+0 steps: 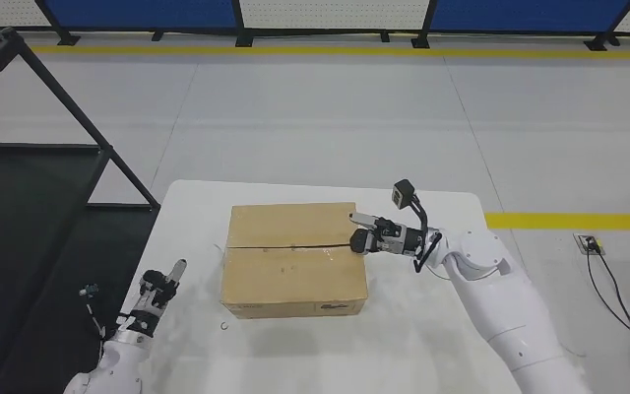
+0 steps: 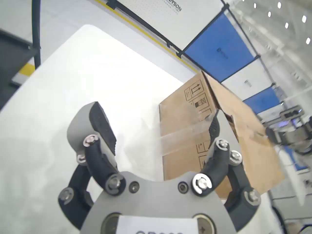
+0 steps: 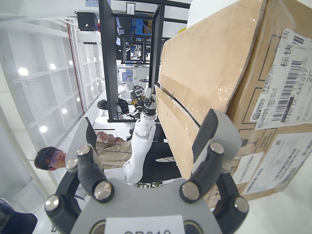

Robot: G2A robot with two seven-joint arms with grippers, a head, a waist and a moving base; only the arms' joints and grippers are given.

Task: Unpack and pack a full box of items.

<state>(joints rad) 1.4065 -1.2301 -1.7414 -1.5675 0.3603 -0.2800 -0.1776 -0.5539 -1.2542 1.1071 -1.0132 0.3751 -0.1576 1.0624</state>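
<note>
A closed brown cardboard box (image 1: 293,264) stands in the middle of the white table (image 1: 423,325), its two top flaps meeting at a seam. My right gripper (image 1: 360,232) is at the box's right end, level with the seam, and it is open with nothing held. In the right wrist view the gripper (image 3: 148,135) has one finger (image 3: 207,132) over the box (image 3: 207,62) beside the seam. My left gripper (image 1: 163,277) hovers open over the table's front left corner, apart from the box. In the left wrist view this gripper (image 2: 159,127) faces the taped end of the box (image 2: 185,132).
A black metal rack (image 1: 49,197) stands beside the table's left edge, close to my left arm. Printed labels (image 3: 290,91) cover the box's right end. Bare table lies in front of the box and to its right.
</note>
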